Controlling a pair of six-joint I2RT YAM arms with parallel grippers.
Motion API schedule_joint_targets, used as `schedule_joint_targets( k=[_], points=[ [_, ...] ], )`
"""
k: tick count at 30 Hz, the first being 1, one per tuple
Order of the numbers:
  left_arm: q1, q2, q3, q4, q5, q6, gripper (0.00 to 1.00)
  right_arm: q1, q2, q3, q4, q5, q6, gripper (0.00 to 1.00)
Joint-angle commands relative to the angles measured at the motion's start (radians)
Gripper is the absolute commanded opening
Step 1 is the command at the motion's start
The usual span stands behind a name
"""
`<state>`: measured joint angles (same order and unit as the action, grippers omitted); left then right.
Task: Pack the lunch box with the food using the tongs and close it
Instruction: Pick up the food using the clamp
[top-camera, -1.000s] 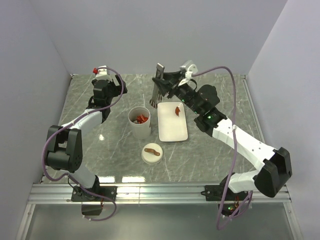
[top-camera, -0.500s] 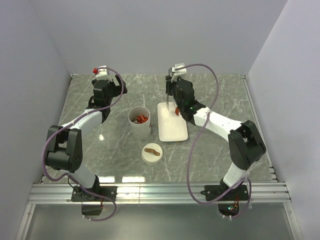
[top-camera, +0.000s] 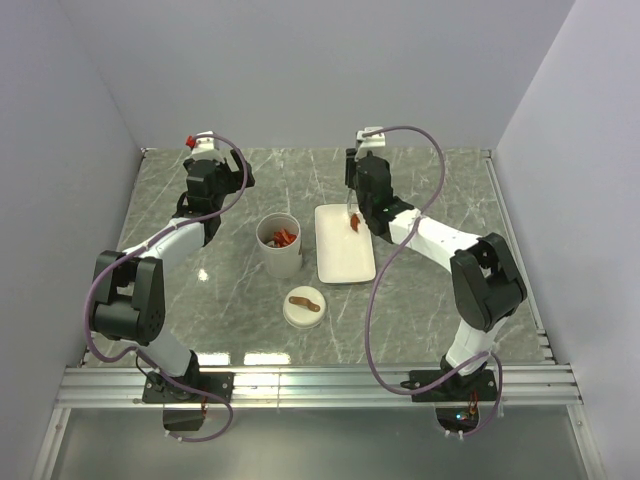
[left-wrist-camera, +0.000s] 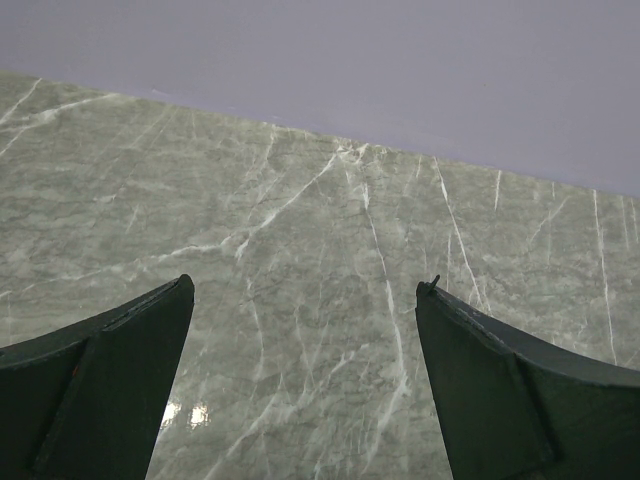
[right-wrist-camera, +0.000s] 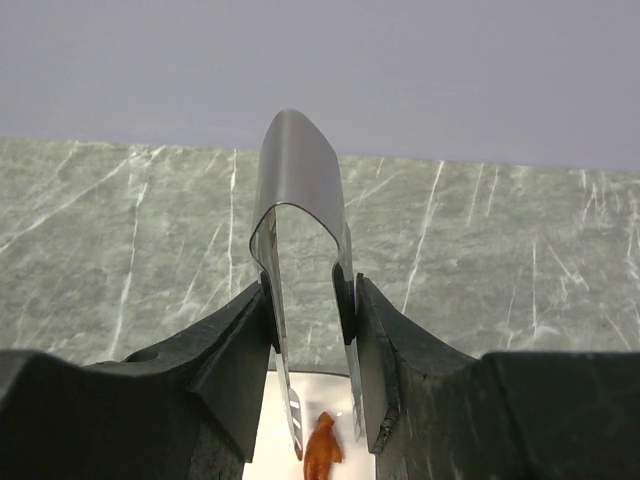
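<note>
One sausage piece (right-wrist-camera: 321, 452) is lying on the plate (top-camera: 345, 265). The right claw (right-wrist-camera: 312, 335) is clamping the one tongs (right-wrist-camera: 298, 165); the left claw (left-wrist-camera: 305, 385) is gaping apart.

No writing, label, brand, number or sign can be read anywhere in these views.

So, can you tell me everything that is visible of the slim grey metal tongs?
The slim grey metal tongs look like polished steel: two thin flat arms joined by a rounded bend. The right gripper clamps both arms from outside, a black finger on each. The bend points up; the tips reach down over the flat white rectangular plate, standing apart on either side of a small orange-red sausage piece. Whether the tips touch it cannot be told.
</note>
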<state>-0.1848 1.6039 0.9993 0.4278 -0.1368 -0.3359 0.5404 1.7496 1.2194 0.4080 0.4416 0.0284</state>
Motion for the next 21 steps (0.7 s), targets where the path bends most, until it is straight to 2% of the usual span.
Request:
schedule_joint_targets(
  k=[1, 5, 15, 21],
  points=[
    [0.004, 0.004, 0.035, 0.028, -0.001, -0.006, 0.99, 0.001, -0.001, 0.016, 0.009, 0.02, 0.031, 0.44],
    [0.004, 0.005, 0.035, 0.028, 0.003, -0.006, 1.0, 0.007, -0.027, -0.021, 0.006, -0.004, 0.067, 0.44],
    [0.004, -0.001, 0.03, 0.032, 0.006, -0.008, 0.99, 0.05, -0.036, -0.02, -0.043, 0.074, 0.064, 0.43],
    [0.002, -0.001, 0.032, 0.032, 0.005, -0.008, 0.99, 0.067, -0.009, 0.005, -0.09, 0.134, 0.057, 0.33]
  ],
)
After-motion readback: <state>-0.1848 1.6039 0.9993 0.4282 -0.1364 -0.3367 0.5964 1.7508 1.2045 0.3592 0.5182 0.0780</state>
